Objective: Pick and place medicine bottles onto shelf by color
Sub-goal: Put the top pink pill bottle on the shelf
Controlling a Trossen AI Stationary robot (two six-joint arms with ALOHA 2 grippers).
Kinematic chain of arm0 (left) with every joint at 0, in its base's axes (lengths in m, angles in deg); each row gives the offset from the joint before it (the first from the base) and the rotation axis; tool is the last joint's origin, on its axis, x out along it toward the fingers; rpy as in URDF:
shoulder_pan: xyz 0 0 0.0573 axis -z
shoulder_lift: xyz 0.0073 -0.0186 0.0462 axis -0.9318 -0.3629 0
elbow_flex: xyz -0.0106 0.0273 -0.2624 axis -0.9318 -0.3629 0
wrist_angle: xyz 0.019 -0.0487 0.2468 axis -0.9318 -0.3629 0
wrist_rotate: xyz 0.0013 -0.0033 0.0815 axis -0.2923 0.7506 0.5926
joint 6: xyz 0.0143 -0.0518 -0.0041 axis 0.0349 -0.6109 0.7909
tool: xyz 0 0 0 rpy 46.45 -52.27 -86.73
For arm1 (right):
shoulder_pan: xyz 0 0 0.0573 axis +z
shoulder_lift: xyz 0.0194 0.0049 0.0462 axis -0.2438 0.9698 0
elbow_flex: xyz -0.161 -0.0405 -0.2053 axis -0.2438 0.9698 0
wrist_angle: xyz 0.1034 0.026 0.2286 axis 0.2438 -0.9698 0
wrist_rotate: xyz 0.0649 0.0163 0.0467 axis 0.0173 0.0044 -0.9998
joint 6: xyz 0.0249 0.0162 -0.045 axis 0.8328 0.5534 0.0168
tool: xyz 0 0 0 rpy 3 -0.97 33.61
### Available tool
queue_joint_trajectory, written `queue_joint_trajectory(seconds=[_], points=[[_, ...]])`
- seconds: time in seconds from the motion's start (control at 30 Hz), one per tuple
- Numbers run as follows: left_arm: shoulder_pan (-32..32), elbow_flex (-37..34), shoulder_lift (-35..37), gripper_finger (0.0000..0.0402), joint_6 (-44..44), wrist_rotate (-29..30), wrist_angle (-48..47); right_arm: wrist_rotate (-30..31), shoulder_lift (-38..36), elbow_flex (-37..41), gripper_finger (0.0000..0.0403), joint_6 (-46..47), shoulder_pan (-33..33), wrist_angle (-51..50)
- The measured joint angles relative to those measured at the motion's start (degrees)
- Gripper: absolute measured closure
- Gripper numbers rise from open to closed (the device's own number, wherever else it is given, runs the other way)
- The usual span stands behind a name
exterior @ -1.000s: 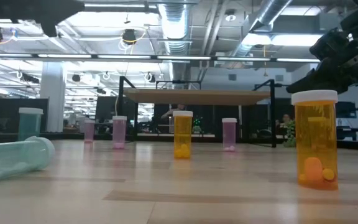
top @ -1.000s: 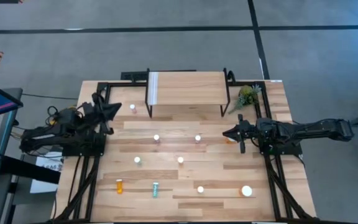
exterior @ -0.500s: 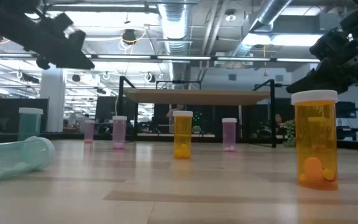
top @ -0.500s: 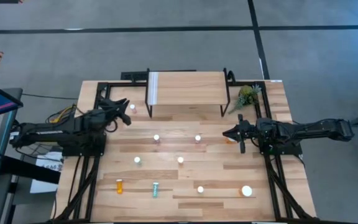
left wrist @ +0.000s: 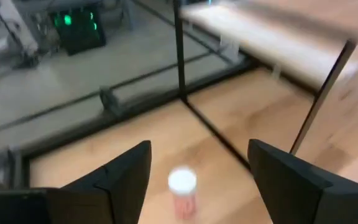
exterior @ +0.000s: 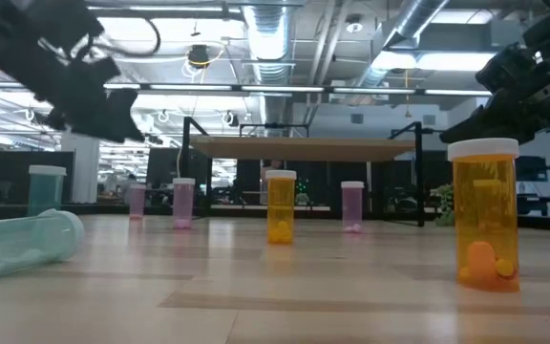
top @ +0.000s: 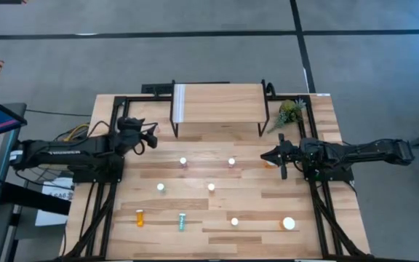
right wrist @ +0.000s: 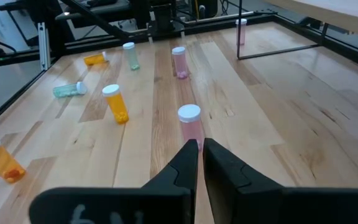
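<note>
My left gripper (top: 152,134) hovers open near the table's far left, by the shelf's (top: 217,102) left front leg. A pink medicine bottle (left wrist: 182,188) with a white cap stands upright on the table just ahead of its fingers and between their lines, untouched. My right gripper (top: 268,155) waits shut at the right side, low over the table, pointing at another upright pink bottle (right wrist: 189,124). More pink, teal and orange bottles stand or lie across the middle and near part of the table. The shelf's top is bare.
A wide orange bottle (top: 289,223) stands near the front right. An orange bottle (top: 140,217) and a teal one (top: 182,222) lie on their sides near the front edge. A small green plant (top: 289,112) sits right of the shelf. Thin black shelf legs (left wrist: 180,56) stand close to my left gripper.
My left gripper has come down and moved toward the table's right, toward the pink bottle by the shelf's leg. It has tipped from nearly level to pointing somewhat down, and its fingers have opened. My right gripper has kept still, and no bottle has moved.
</note>
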Motion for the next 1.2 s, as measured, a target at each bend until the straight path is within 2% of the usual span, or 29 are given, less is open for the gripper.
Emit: queue_joint_trajectory(seconds=[0.13, 0.27, 0.37, 0.6, 0.83, 0.97, 1.2], points=[[0.00, -2.59, -2.19, 0.0142, -3.59, -3.25, 0.57, 0.00, -0.01, 0.00, 0.0352, 0.00, -0.01, 0.01], [-0.23, -3.88, -4.05, 0.0142, -6.08, -3.49, 0.91, 0.00, -0.01, 0.00, 0.0352, 0.01, 0.01, 0.00], [-2.69, -3.11, -5.24, 0.0142, -7.31, -5.39, 0.76, 0.00, -0.01, 0.00, 0.0352, 0.01, 0.00, 0.01], [-17.07, 6.03, -8.78, 0.0142, -0.80, -22.97, -4.95, 0.00, 0.00, 0.00, 0.0352, 0.00, -0.01, 0.02], [-30.05, 11.69, -18.07, 0.0142, 7.44, -37.20, -8.61, 0.00, -0.01, 0.00, 0.0352, 0.00, -0.01, 0.01], [-33.34, 14.94, -24.95, 0.0142, 11.41, -39.91, -9.10, 0.00, 0.01, 0.00, 0.0352, -0.01, 0.00, 0.02], [-34.27, 21.07, -34.75, 0.0142, 15.78, -40.54, -12.21, -0.01, 0.00, 0.00, 0.0352, 0.01, 0.01, 0.02]])
